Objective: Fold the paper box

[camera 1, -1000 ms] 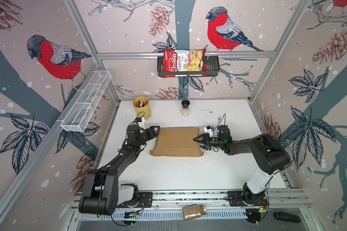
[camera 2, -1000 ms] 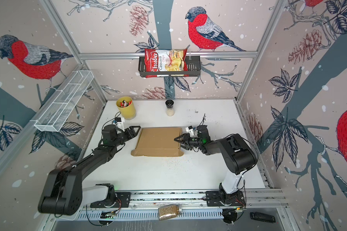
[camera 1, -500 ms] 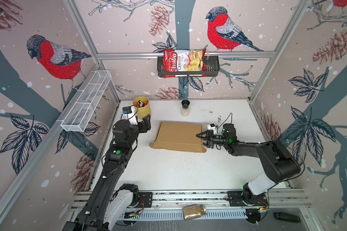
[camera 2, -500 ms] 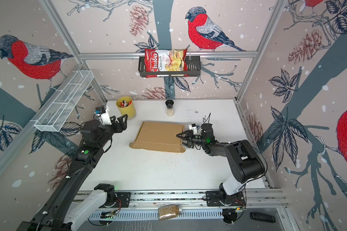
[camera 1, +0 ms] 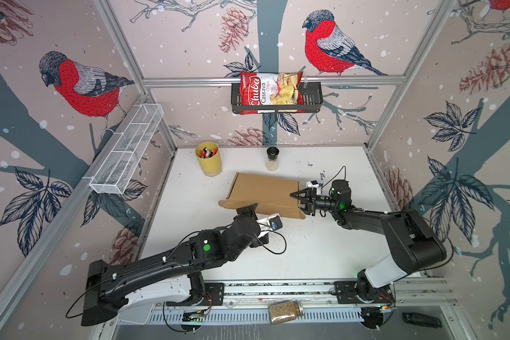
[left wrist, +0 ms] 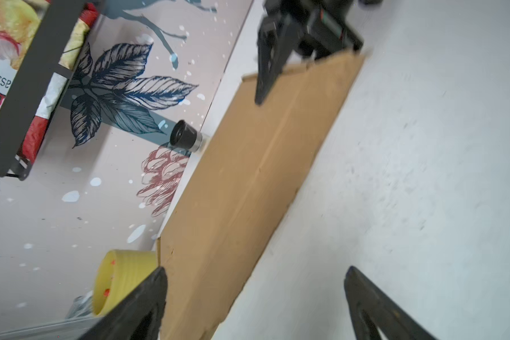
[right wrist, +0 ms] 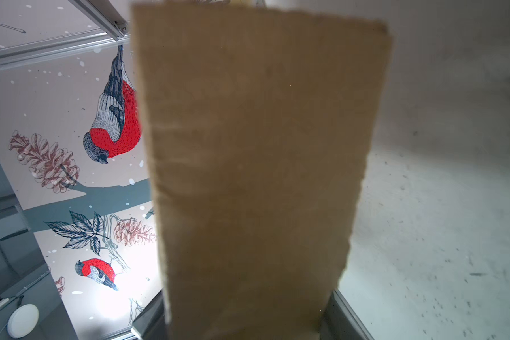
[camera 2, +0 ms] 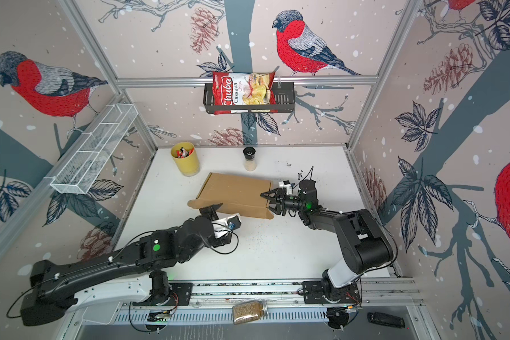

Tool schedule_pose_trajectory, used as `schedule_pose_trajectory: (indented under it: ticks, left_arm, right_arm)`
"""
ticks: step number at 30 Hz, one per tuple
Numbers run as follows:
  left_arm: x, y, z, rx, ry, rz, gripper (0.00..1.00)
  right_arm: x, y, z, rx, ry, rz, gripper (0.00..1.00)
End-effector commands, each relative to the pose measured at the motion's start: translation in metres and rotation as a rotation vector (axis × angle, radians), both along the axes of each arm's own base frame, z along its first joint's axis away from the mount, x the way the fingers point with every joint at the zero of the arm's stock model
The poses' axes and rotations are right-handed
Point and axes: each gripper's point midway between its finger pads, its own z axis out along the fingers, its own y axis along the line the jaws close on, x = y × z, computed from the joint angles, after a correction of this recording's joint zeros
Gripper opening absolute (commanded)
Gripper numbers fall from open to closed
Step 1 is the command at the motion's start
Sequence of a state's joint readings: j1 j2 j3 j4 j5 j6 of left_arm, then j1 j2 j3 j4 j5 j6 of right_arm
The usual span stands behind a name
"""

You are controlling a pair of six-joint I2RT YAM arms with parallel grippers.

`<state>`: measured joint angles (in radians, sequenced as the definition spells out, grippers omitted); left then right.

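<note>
The box (camera 1: 265,191) is clamped at its right end in right fingers (camera 1: 303,199); left fingers (camera 1: 247,209), spread wide, sit at its near edge

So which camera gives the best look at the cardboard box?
A top view: both show the whole paper box, outline and corner tabs. The left wrist view shows it slanted, partly cut off; the right wrist view only blurred cardboard close up.

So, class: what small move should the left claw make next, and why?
Probably ease the open left claw forward onto the near long edge of the brown corrugated cardboard box. The right claw already grips the box's right end, and the left wrist view shows that edge between the spread fingers.
</note>
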<state>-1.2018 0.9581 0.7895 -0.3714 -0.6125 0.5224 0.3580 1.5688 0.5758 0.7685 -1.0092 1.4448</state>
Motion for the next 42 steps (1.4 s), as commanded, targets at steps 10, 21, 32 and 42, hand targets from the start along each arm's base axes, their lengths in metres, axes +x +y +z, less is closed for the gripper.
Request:
schedule_pose_trajectory:
  ticks: [10, 21, 32, 42]
  left_arm:
    - [0.054, 0.021, 0.004, 0.247, -0.324, 0.102, 0.95]
    - [0.069, 0.023, -0.007, 0.305, -0.349, 0.049, 0.94]
    - [0.055, 0.028, -0.005, 0.265, -0.328, -0.011, 0.96]
    - [0.057, 0.023, 0.013, 0.265, -0.48, -0.04, 0.96]
  right_arm:
    - [-0.021, 0.0, 0.018, 0.013, -0.026, 0.073, 0.44]
    - [-0.032, -0.001, 0.029, 0.021, -0.036, 0.12, 0.44]
    - [-0.021, -0.007, 0.031, 0.024, -0.026, 0.089, 0.42]
    - [-0.025, -0.007, 0.035, 0.031, -0.014, 0.093, 0.41]
